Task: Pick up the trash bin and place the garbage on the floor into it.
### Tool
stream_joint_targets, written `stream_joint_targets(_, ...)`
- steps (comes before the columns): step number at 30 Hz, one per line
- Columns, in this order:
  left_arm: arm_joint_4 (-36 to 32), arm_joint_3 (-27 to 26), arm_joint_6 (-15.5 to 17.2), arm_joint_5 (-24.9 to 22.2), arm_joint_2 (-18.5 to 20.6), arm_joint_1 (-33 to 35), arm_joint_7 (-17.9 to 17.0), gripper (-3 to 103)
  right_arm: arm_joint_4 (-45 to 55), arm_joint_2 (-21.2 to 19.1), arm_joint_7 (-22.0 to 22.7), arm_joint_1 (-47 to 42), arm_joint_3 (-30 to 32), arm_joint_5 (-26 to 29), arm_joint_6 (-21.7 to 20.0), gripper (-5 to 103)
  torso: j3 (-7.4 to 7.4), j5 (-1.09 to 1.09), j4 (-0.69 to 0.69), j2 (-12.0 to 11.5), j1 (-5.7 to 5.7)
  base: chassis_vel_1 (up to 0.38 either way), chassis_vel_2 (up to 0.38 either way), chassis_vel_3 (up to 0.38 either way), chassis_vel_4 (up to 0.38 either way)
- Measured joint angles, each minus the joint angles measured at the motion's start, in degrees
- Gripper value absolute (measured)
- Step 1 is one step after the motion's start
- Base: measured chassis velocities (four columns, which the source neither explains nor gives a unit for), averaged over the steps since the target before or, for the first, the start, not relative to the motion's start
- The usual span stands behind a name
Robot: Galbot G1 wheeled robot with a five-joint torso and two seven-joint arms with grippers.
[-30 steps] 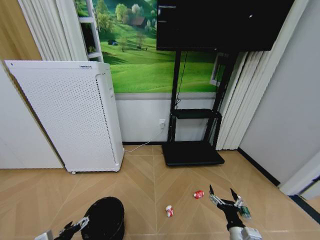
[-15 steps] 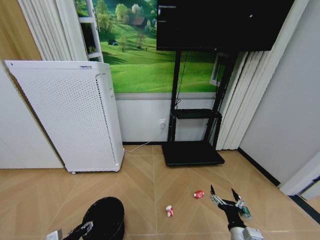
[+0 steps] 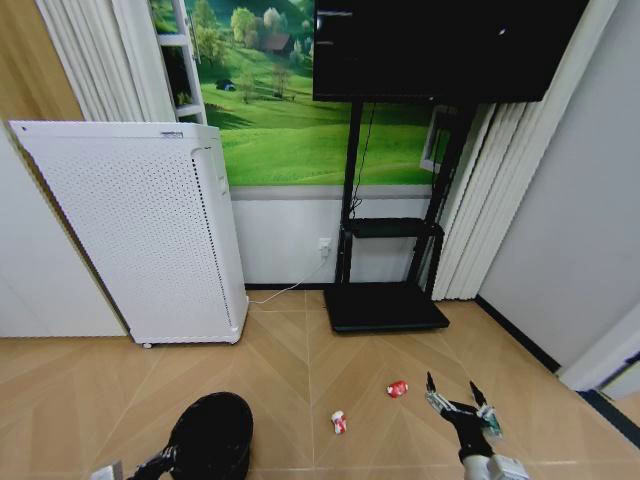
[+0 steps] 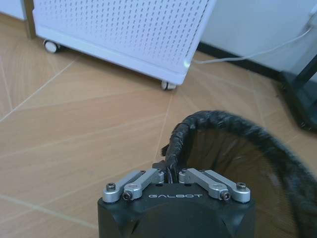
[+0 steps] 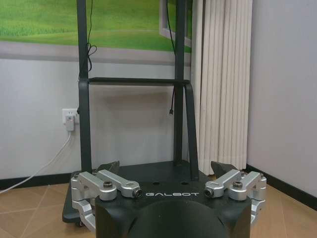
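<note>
Small round black trash bin with a rough dark rim: stands on the light brown chevron parquet floor, low in the head view, left of centre. Left tool: pressed together on the bin's near rim; housing lettered "GALBOT".

Garbage on the floor, right of the bin:
- red-and-white wrapper, nearest the bin;
- small red packet, farther right;
- clear bottle with green label, just beside the right tool.

Right tool: fingers spread wide, gripping nothing; same "GALBOT" lettering.

Surroundings: white perforated wheeled cabinet behind the bin; black screen stand against the wall, behind the garbage.
</note>
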Motion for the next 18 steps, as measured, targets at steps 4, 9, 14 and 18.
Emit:
stream_joint_targets(4,-0.9,-0.7,-2.1,0.0,0.1,0.2,1.8,8,0.1,-0.1,0.0,0.0,0.0,-0.3,-0.5,100,0.01,0.0,0.01,0.0,0.01,0.0,0.0,0.0,0.0)
stream_joint_targets(9,-4.3,-4.0,-5.3,0.8,1.4,1.8,5.5,8,0.3,-0.7,-0.5,0.2,-0.1,-0.5,-0.7,100,0.01,0.0,0.02,0.0,0.0,0.0,0.0,0.0,0.0)
stream_joint_targets(14,-6.0,-8.5,-9.3,2.0,0.7,1.7,4.1,8,0.3,-0.8,-0.6,0.4,-0.7,-0.6,-0.8,100,0.01,0.01,0.01,0.0,0.0,0.0,0.0,0.0,0.0)
stream_joint_targets(18,-6.1,-10.4,-11.2,1.8,0.2,2.0,2.4,8,-0.1,-0.8,-0.7,0.5,-1.4,-0.8,-0.8,100,0.01,0.01,0.01,0.0,0.01,0.056,0.053,-0.052,-0.058)
